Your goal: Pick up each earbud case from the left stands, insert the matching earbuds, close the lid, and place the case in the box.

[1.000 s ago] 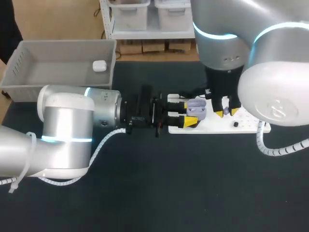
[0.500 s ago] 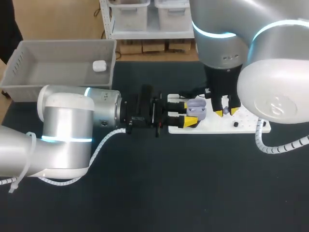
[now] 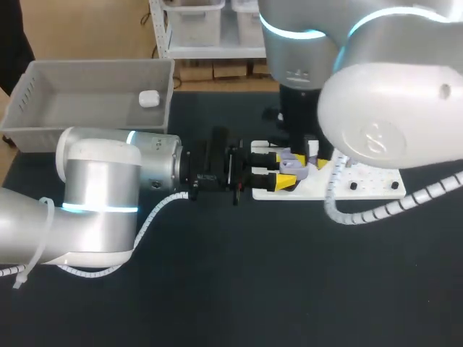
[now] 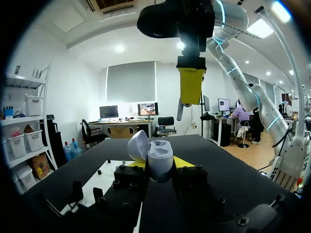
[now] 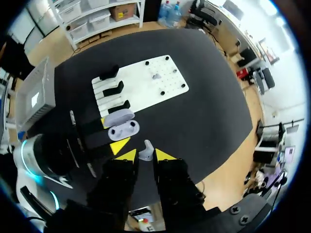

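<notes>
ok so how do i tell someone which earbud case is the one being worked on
Find the white board mid-table; the left gripper sits at its left end. Clamped between its yellow tips is the earbud case: pale purple, lid flipped open. The only other case is white, closed, and lies in the grey box at far left.

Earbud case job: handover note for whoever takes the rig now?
Left gripper: shut on the open lavender case, at the white board's edge.
Right gripper: shut on one earbud, above the case, not yet in.
Done: a white case lies in the grey box.
Left: seat this earbud, fetch the small lavender piece on the board, likely its mate, close the lid, box it.
</notes>
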### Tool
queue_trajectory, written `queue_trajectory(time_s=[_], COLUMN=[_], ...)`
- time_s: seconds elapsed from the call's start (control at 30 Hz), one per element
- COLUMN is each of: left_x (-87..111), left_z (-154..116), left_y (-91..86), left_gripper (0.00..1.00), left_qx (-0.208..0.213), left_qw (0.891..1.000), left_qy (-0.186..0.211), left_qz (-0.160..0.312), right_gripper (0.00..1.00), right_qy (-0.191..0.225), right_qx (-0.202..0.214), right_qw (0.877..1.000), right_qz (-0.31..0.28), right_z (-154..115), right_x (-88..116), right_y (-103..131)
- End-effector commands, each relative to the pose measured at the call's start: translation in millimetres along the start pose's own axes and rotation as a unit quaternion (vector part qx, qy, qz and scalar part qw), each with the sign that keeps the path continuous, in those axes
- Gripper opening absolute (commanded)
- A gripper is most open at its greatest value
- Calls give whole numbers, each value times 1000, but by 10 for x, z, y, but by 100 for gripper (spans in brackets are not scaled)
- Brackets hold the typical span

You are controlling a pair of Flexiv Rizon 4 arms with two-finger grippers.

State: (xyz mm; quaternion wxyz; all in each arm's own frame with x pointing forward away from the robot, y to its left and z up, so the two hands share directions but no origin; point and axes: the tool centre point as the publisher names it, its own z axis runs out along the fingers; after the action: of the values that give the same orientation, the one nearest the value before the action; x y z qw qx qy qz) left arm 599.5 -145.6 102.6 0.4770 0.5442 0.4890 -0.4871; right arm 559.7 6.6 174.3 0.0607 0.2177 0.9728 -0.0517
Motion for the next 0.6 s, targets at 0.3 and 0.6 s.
queue_trajectory(time_s=[0.3,0.6], left_x=[7,7], left_z=[-1,-1], left_y=[-10,-10], left_gripper=[0,0], left_qx=[-3,-3], left_qw=[1000,1000], left_qy=[-1,-1], left_qz=[1,1], right_gripper=[0,0], right_qy=[28,38], right_qx=[8,30], right_qw=[999,999], right_qz=[32,25], right_z=[43,42], right_x=[3,-64], right_y=[197,306])
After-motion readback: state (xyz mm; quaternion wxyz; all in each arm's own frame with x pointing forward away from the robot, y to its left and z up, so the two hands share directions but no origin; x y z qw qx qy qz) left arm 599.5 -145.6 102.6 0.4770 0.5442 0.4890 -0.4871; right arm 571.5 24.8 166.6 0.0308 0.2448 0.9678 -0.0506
